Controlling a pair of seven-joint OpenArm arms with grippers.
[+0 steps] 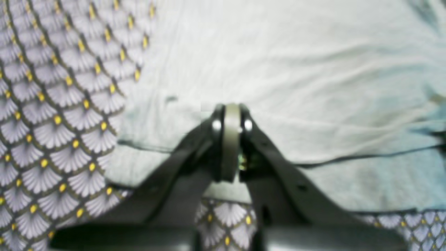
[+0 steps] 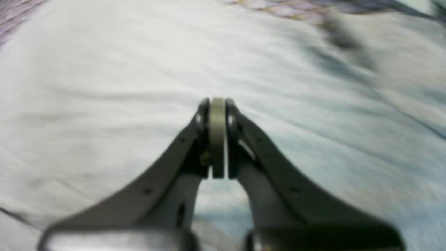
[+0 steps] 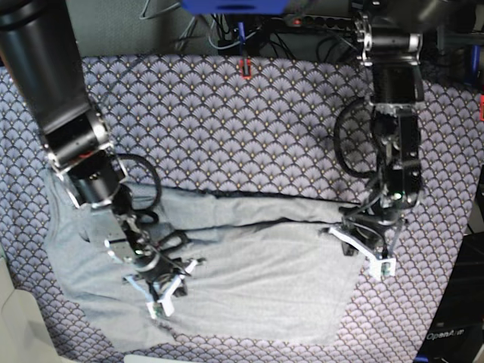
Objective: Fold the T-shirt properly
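**Both fingers closed over the grey shirt**

In the left wrist view the left gripper (image 1: 231,115) has its fingers (image 1: 216,125) pressed together, pale pads meeting with no gap; whether any cloth is pinched between them cannot be told from the blurred picture. The tips sit over the T-shirt (image 1: 296,87), close to its edge, where a thin dark line runs across the fabric on both sides of the gripper; left of that edge the purple fan-patterned tablecloth (image 1: 52,104) shows, and again along the bottom.

The right gripper (image 2: 217,104) is likewise closed — its fingers (image 2: 199,118) meet around a pale strip; grey knit fills nearly all of the right wrist view, creased in long soft folds, with a sliver of the cloth pattern at the top corners.

From the base view the T-shirt (image 3: 249,280) lies spread across the lower middle of the desk (image 3: 227,121), wrinkled, one layer overlapping along its upper part; the right gripper (image 3: 162,291) is over its left portion, well inside the fabric, while the left gripper (image 3: 370,253) is at its right edge — the two well apart.
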